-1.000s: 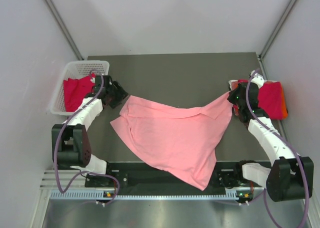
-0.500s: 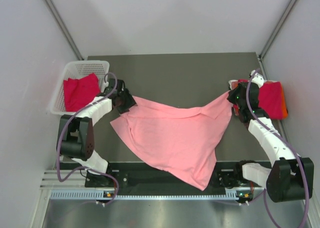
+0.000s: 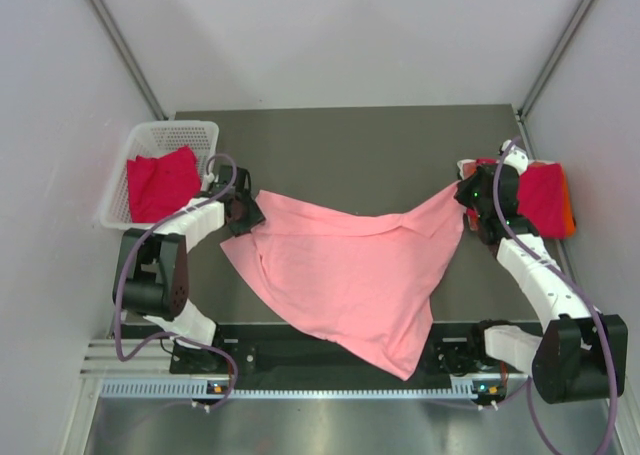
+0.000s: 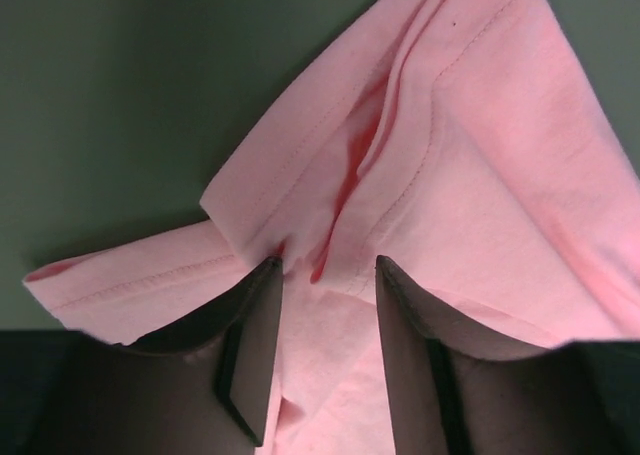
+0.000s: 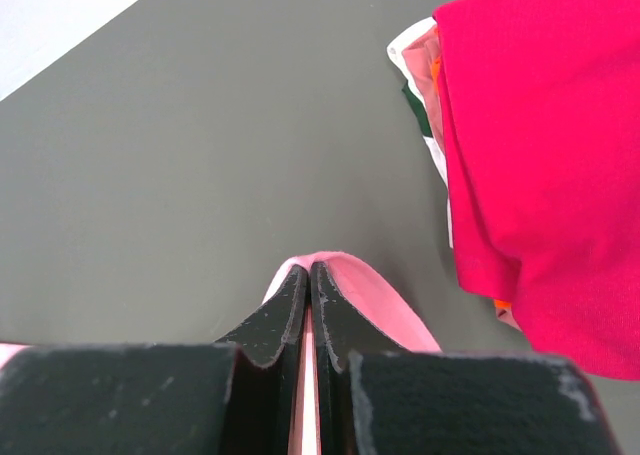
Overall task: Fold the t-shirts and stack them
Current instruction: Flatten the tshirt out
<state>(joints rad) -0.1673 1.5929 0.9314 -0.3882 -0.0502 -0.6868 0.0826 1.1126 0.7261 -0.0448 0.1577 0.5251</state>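
Where the pink shirt (image 3: 350,275) lies spread over the table (image 3: 350,140), its near corner hangs off the front edge between the two arm bases. The left gripper (image 4: 328,270) sits low at the shirt's left sleeve, its fingers apart, with a rumpled fold of hem and seam lying in the gap (the cloth runs under both fingers). The right gripper (image 5: 309,271) has its fingers pressed together on the shirt's far right corner, which is drawn out to a point. Just beside it, at the table's right edge, a crimson shirt (image 3: 543,197) tops a pile with orange and white edges showing beneath. The other crimson shirt (image 3: 155,183) lies in the white basket (image 3: 165,133) at the left.
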